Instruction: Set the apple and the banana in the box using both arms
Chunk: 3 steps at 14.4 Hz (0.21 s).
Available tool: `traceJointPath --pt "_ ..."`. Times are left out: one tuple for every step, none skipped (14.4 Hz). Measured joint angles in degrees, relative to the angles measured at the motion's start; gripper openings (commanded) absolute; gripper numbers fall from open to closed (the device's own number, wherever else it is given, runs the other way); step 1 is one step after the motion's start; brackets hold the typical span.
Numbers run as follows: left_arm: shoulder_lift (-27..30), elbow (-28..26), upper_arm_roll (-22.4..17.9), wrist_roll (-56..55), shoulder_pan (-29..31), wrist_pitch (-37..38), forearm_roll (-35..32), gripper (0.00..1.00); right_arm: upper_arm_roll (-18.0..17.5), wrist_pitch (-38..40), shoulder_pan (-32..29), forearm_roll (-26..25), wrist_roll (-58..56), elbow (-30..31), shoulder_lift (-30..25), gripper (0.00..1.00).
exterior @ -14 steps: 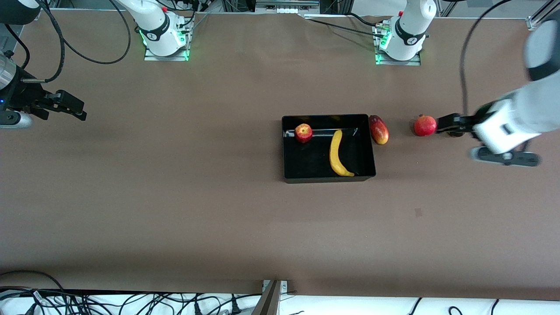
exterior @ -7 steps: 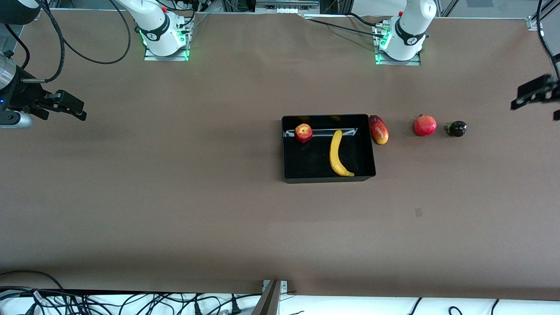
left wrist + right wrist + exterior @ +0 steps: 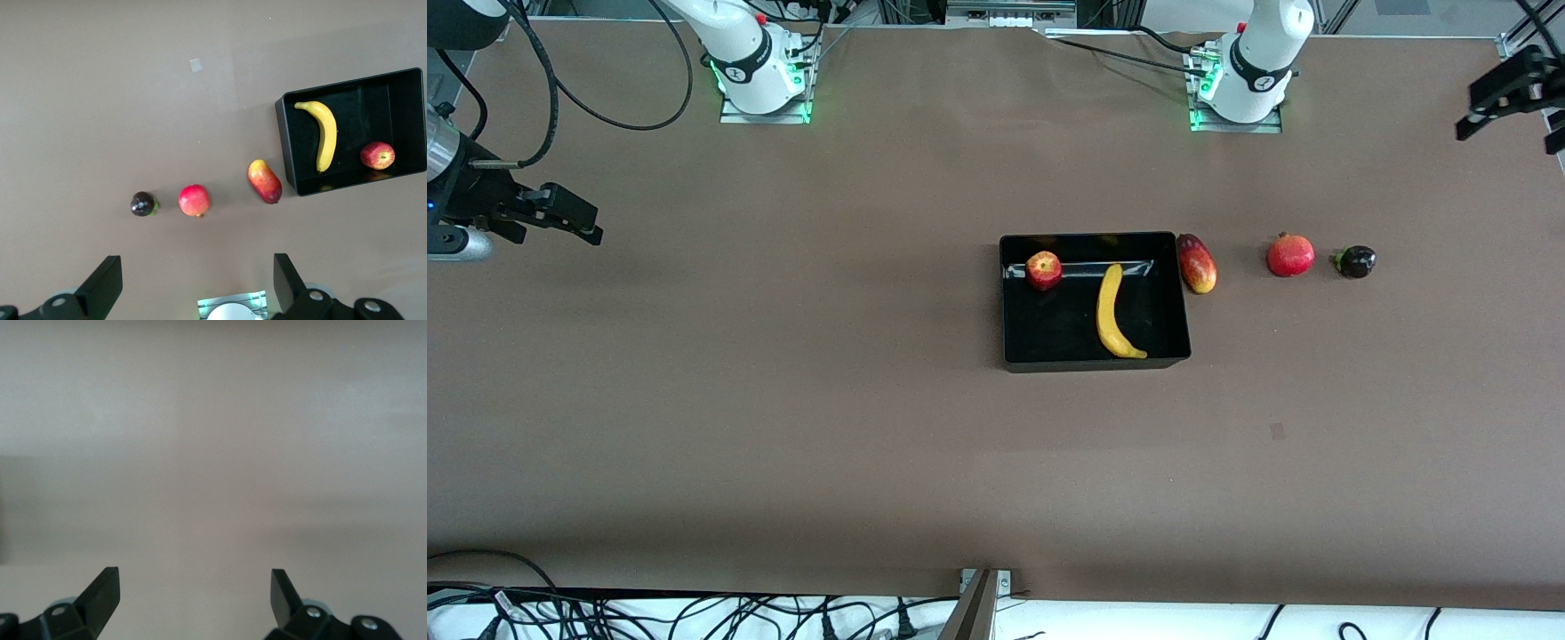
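The black box (image 3: 1094, 363) stands mid-table toward the left arm's end. In it lie the red apple (image 3: 1044, 270), by the wall nearest the robots, and the yellow banana (image 3: 1112, 311) beside it. The left wrist view shows the same: the box (image 3: 287, 147), the apple (image 3: 377, 155) and the banana (image 3: 324, 133). My left gripper (image 3: 1472, 120) (image 3: 195, 277) hangs open and empty, high over the table's corner at the left arm's end. My right gripper (image 3: 594, 224) (image 3: 195, 590) waits open and empty over bare table at the right arm's end.
A red-yellow mango (image 3: 1197, 264) lies against the box's outer wall. In a row toward the left arm's end sit a pomegranate (image 3: 1290, 255) and a small dark fruit (image 3: 1356, 261). Both arm bases stand along the robots' edge of the table.
My left arm has swung up and away from beside the pomegranate to the table's corner, uncovering the small dark fruit. The right arm and the fruits have not moved.
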<state>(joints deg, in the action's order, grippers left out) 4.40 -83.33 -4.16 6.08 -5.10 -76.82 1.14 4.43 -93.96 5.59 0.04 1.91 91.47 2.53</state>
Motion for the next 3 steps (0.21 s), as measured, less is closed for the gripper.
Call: traceJointPath --pt "0.2 -0.3 1.0 -1.8 -0.8 0.0 -0.4 1.00 0.0 0.0 0.0 0.0 0.0 0.0 0.0 1.00" --pt "0.3 -0.5 1.4 -3.3 -1.6 0.0 -0.7 1.00 0.0 0.0 0.0 0.0 0.0 0.0 0.0 1.00" --pt "0.3 -0.7 1.5 -4.0 -2.1 0.0 -0.8 1.00 0.0 0.0 0.0 0.0 0.0 0.0 0.0 1.00"
